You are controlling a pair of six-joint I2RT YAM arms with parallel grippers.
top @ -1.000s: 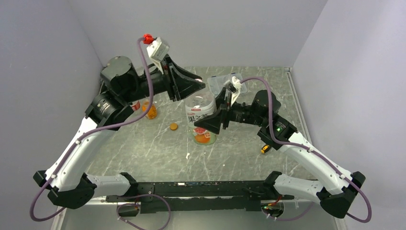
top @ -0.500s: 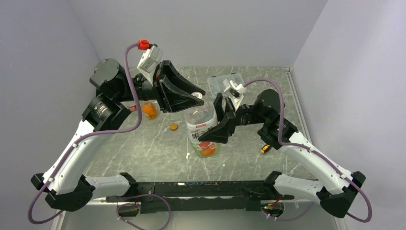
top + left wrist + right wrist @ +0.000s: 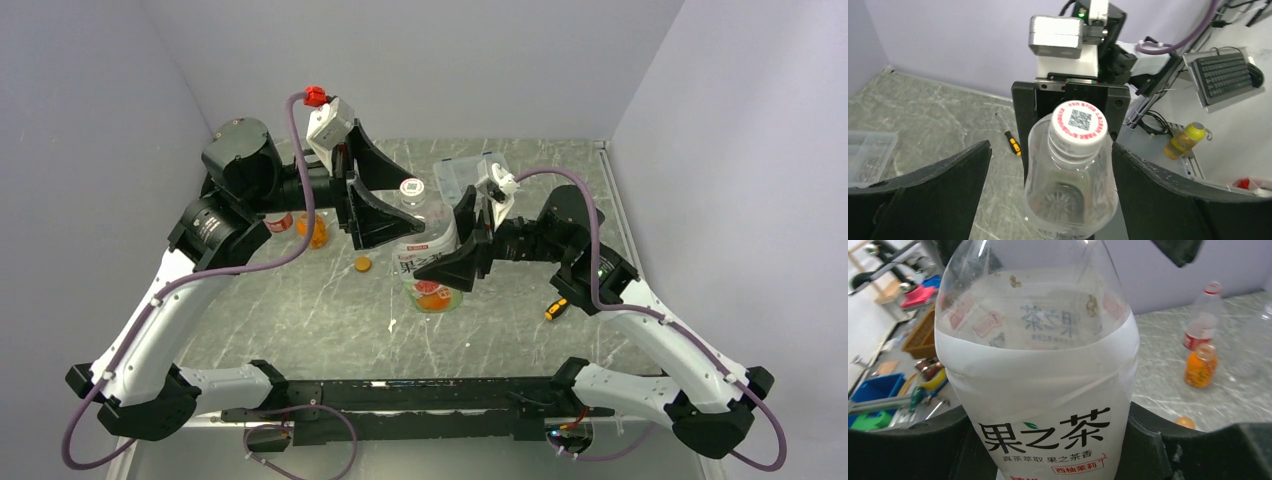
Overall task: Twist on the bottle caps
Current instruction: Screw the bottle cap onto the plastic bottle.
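Two arms share one white-labelled bottle (image 3: 425,255) over the bench (image 3: 300,310). The jaws of the right gripper (image 3: 448,268) clench its body, likely to stop it turning. The left gripper (image 3: 405,205) stands released, jaws astride the whitish cap (image 3: 1078,125) seated on its neck.

I read 果之茶 in big black characters on the white label (image 3: 1048,400) of the clear bottle (image 3: 1035,315). Under it is 真茶萃取 果之茶香, then 西柚茉莉 in a red box. The white cap (image 3: 1077,127) carries a QR code; its red ring text is too small to read.
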